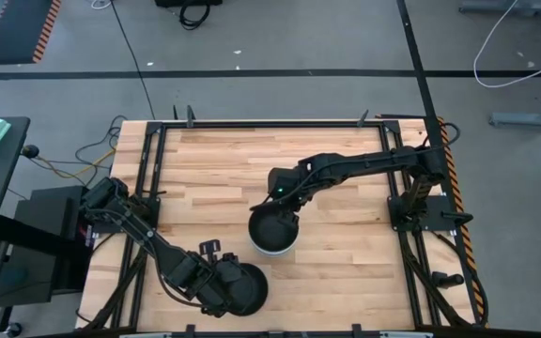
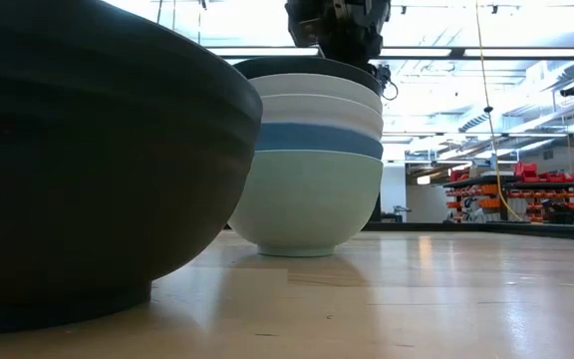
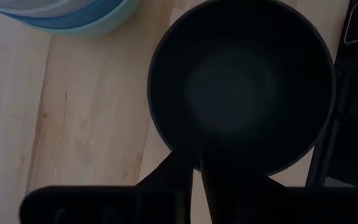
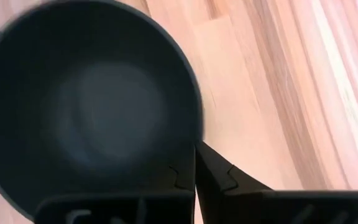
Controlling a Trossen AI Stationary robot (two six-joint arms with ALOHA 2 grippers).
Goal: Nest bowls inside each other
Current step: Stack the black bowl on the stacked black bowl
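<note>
A stack of bowls [image 2: 312, 150] stands mid-table: pale mint green [image 2: 307, 199] at the bottom, then blue [image 2: 317, 138], then two white. A black bowl [image 1: 270, 227] is on top, its lower part inside the top white bowl. My right gripper [image 4: 194, 165] is above the stack's far edge, shut on this black bowl. A second black bowl [image 1: 244, 289] rests with its base on the table near the front edge. My left gripper [image 3: 197, 177] is shut above its left rim. My left gripper is above the near-edge black bowl's rim [image 3: 194, 163], not holding it. The fingers slant steeply down from the table's left. The bowl stands upright on the table. My right gripper pinches the top black bowl's rim [image 4: 191, 146] on its far side, one finger inside and one outside, slanting steeply down. The bowl sits upright in the stack; whether it rests fully in the white bowl I cannot tell.
Black metal rails frame the table at the left [image 1: 144, 188], right [image 1: 402, 188] and far [image 1: 270, 123] sides. Bare wood [image 1: 214, 169] lies free between the stack and the far rail, and to the stack's right [image 1: 355, 253].
</note>
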